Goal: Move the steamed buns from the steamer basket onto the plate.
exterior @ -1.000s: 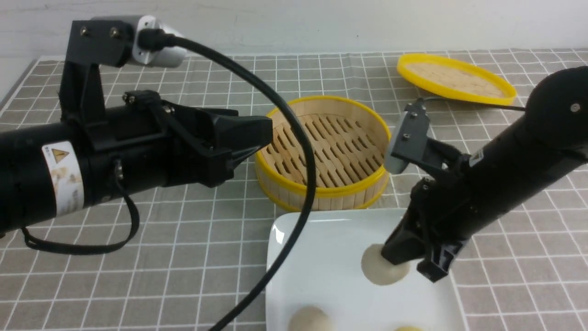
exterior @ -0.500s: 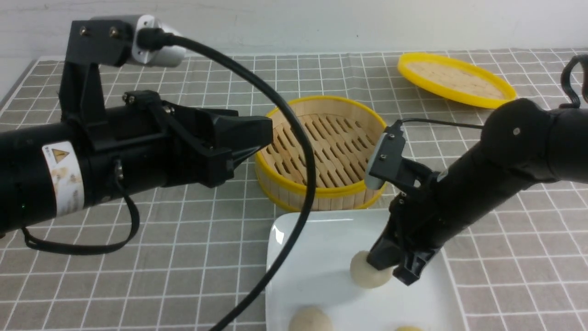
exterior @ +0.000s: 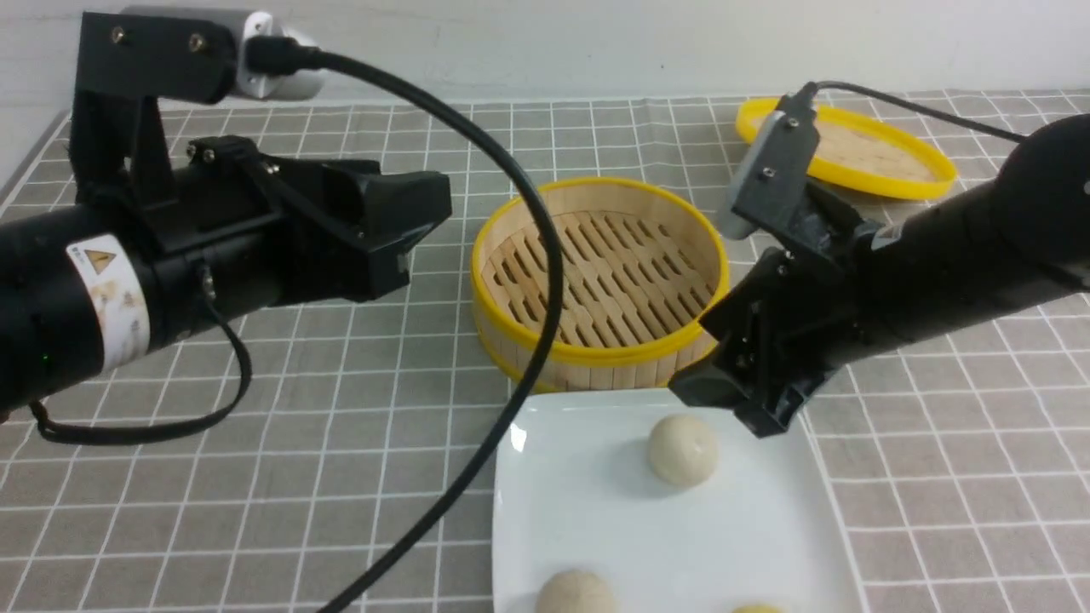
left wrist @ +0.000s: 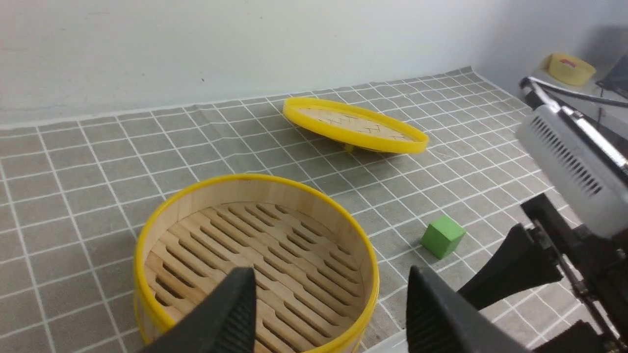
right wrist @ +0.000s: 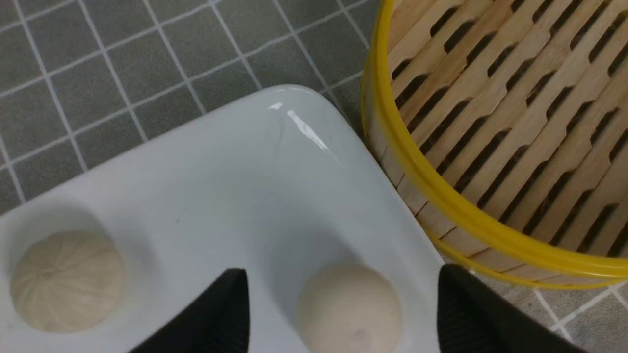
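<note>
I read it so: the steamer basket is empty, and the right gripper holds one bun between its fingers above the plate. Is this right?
Not quite. The steamer basket is empty, but the right gripper is open: the bun lies on the plate, free below its spread fingers. The right wrist view shows it.

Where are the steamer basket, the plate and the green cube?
steamer basket (exterior: 613, 200): front view, on its inner far wall.
plate (exterior: 596, 511): front view, on its bare white surface.
green cube (left wrist: 443, 237): left wrist view, on the cube's middle.
</note>
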Controlling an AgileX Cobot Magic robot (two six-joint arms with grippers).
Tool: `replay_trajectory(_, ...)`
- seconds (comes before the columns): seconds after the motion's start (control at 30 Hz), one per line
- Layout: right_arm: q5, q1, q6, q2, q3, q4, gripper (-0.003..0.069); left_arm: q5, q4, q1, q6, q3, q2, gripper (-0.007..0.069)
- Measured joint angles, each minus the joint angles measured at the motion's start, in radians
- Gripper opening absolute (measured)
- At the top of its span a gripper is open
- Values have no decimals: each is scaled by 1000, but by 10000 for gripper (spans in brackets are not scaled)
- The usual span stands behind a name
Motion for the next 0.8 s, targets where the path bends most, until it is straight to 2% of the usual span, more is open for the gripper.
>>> replay_trajectory(0.17, 10, 0, 2, 2, 3, 9, 522, 32, 0, 0, 3, 0, -1, 428)
replay_trajectory(0.43, -189, -14, 3, -88, 3, 7, 522, 246, -13, 0, 60, 4, -104, 428)
replay_trajectory(0.5, -226, -43, 20, -118, 3, 11, 522, 341, -22, 0, 74, 9, -155, 428)
replay_trajectory(0.67, -258, -222, 106, -196, 3, 11, 522, 669, -44, 0, 126, 101, -316, 399)
replay_trajectory(0.8, -248, -316, 128, -253, 3, 14, 521, 758, -59, 0, 148, 192, -430, 338)
